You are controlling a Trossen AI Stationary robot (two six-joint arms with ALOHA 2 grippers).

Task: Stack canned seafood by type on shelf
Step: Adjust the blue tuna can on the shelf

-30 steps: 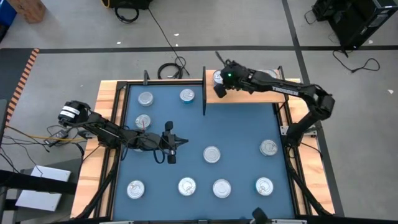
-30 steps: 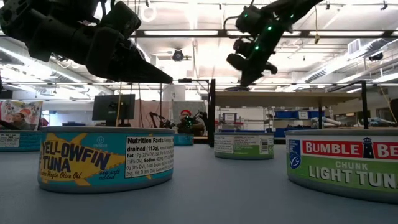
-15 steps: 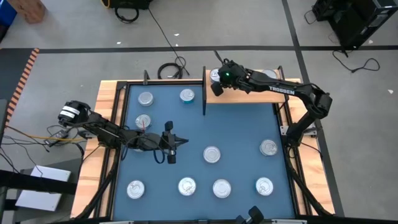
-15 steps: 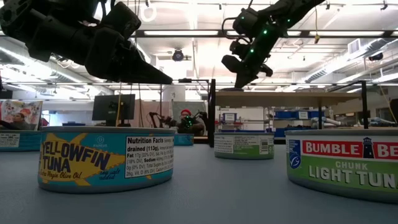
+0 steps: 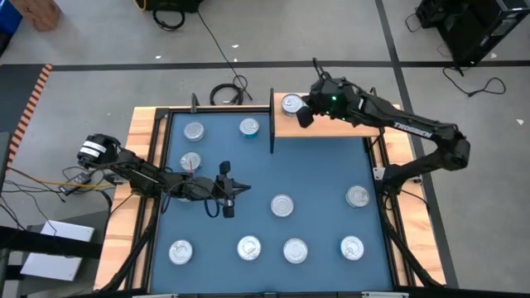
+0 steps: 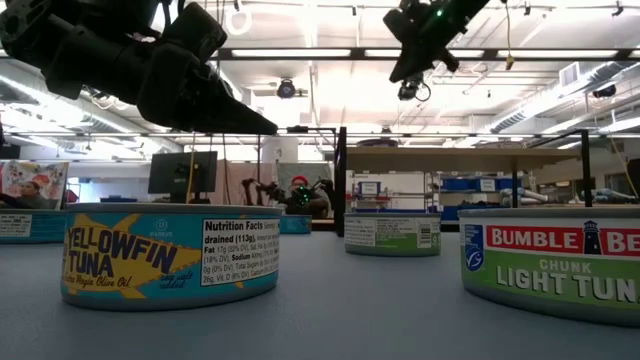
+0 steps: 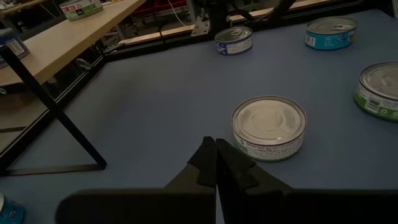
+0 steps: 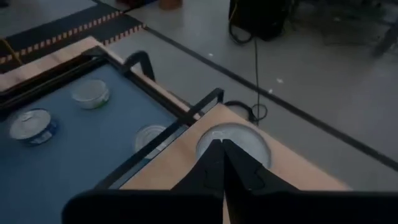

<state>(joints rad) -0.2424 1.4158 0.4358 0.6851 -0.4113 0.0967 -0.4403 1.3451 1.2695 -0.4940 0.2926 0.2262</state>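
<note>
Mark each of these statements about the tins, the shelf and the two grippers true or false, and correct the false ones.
1. A round silver-topped tin sits on the light wooden shelf board. True.
2. The right gripper holds a tin. False: its fingers are shut on nothing, above the shelf beside the tin there.
3. The left gripper is shut, over the blue mat. True.
4. The blue mat holds no tins. False: nine show on it, including four in a row along its near edge, such as the one at.
5. The left gripper grips the silver-topped tin ahead of it. False: that tin stands apart from the closed fingers.
</note>
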